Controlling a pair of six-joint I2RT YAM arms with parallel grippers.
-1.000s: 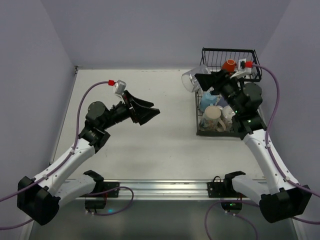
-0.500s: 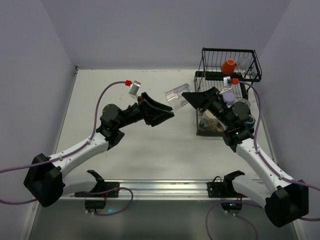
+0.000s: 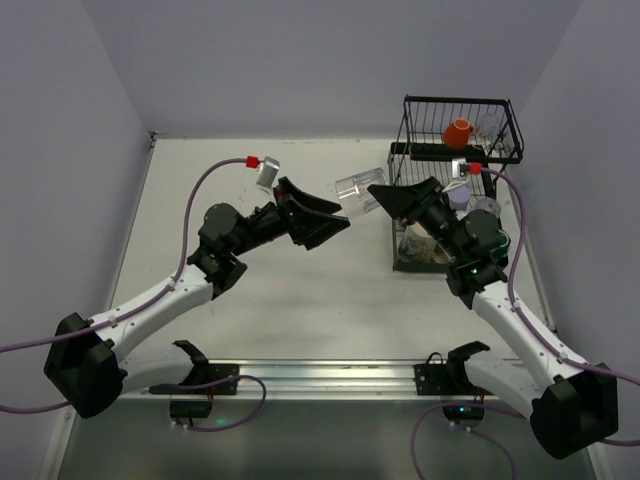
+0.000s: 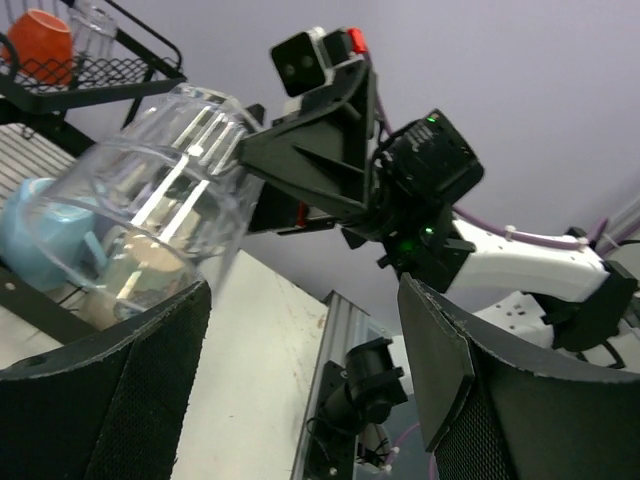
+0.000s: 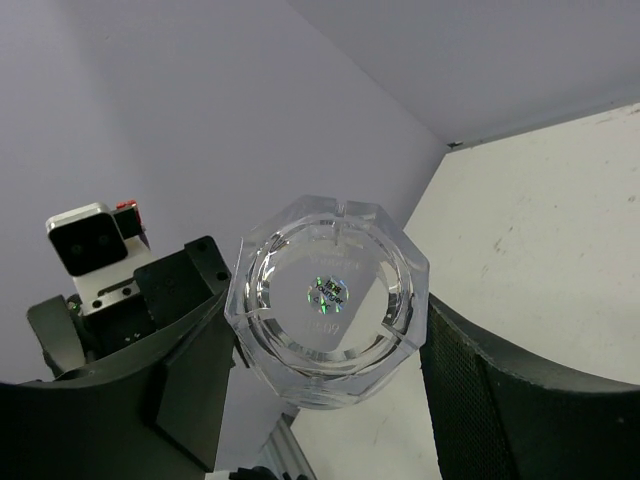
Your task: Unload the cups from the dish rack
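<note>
While the right gripper (image 5: 325, 315) is clamped on a clear faceted drinking glass (image 3: 355, 190), that glass hangs in the air over the pale desk (image 3: 250, 320), just left of the black wire two-tier dish rack (image 3: 460, 100) and between the two arms. It lies on its side: the thick octagonal base, with a small shiny sticker at its middle, faces the right wrist camera. The black fingers (image 5: 190, 380) press against it on both sides, and the open mouth points toward the left arm.

The left gripper (image 4: 300, 290) is spread wide, holding nothing. In its wrist view the glass sits up and to the left of the gap, its rim just beside one mesh-textured finger (image 4: 130, 380). Whether the two touch cannot be told. From above, the left gripper's tips lie just below and left of the glass.

In the rack's raised upper basket an orange-red cup (image 3: 458, 132) lies on the mesh, with a small clear tumbler (image 4: 95, 25) near it. In the lower tray a beige mug (image 3: 425, 245) and a light blue mug (image 4: 35, 240) sit close together, and a lavender cup (image 3: 455, 197) shows behind the right arm.
</note>
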